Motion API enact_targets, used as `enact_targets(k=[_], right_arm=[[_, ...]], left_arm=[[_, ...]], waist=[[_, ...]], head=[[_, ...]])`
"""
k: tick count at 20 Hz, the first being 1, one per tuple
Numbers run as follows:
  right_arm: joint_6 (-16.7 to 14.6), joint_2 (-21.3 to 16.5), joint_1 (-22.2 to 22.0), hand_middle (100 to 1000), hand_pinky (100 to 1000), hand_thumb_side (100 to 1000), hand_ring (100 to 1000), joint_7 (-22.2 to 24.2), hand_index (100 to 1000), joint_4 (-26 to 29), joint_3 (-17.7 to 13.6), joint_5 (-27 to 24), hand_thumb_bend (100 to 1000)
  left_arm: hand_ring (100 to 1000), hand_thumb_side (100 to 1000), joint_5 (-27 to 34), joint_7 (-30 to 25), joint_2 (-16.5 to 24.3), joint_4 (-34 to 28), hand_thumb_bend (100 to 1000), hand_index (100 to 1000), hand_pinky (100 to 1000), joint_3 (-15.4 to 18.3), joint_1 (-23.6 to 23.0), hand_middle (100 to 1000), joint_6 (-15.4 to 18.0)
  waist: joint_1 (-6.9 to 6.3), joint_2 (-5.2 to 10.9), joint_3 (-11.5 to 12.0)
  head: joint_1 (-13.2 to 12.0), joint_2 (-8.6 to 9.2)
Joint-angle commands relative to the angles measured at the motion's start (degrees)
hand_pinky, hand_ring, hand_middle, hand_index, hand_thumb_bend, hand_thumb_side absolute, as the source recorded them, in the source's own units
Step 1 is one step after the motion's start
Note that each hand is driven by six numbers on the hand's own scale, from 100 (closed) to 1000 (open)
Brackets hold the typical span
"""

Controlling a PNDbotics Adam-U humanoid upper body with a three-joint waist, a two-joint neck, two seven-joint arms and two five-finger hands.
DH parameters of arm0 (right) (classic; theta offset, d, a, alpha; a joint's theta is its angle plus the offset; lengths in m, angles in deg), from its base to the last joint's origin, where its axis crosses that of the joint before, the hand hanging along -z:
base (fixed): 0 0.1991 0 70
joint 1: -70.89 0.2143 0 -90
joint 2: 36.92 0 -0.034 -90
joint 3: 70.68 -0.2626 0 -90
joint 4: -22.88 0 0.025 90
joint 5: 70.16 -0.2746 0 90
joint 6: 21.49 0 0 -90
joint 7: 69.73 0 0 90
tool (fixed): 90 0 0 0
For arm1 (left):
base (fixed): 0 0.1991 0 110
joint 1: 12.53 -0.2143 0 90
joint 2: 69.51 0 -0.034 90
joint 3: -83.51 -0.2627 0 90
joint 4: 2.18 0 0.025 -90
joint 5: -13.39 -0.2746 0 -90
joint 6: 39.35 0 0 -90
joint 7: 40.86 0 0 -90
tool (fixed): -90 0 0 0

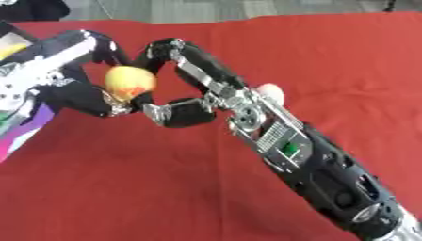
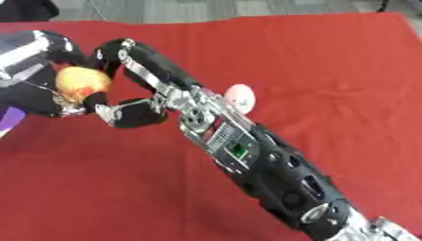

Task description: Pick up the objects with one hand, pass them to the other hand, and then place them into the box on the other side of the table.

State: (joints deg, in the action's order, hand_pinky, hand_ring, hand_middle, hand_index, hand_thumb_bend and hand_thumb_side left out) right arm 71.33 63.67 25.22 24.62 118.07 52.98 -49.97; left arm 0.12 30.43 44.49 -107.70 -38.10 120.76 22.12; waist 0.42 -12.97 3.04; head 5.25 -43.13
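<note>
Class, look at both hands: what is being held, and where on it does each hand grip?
A yellow fruit with a red blush. The left hand cups its left side; the right hand curls round its right side and underside.

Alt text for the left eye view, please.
Over a red tablecloth, the left robot hand and right robot hand meet around a round yellow fruit with a red blush. A small pale round object lies behind the right arm.

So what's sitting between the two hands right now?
A yellow fruit sits between the left hand and the right hand, fingers of both curled round it. The left eye view shows it best.
</note>
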Motion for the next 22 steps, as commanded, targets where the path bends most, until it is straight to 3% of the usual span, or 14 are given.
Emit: enact_targets(k=[1, 9, 22], right_arm=[[-0.1, -0.2, 0.8, 564, 820, 100, 600, 0.1, 649, 0.7, 0.0, 0.7, 140], [0.3, -1.0, 0.4, 564, 818, 100, 600, 0.1, 648, 0.9, 0.1, 1.7, 146], [0.9, -1.4, 0.2, 564, 820, 100, 599, 0.7, 649, 1.7, 0.3, 1.0, 141]], left_arm=[[765, 321, 0.1, 0.0, 2.2, -2.1, 593, 702, 843, 1.4, 0.3, 712, -0.2], [765, 308, 1.7, 0.0, 4.2, -6.3, 620, 703, 844, 3.1, -1.3, 712, -1.1], [754, 282, 2.1, -0.1, 4.7, -7.7, 528, 676, 837, 3.3, -2.1, 677, -2.4]], waist=[[-0.72, 1.06, 0.1], [-0.60, 0.95, 0.1], [-0.61, 0.86, 0.0]], head=[[0.0, 0.77], [0.1, 0.99], [0.1, 1.28]])
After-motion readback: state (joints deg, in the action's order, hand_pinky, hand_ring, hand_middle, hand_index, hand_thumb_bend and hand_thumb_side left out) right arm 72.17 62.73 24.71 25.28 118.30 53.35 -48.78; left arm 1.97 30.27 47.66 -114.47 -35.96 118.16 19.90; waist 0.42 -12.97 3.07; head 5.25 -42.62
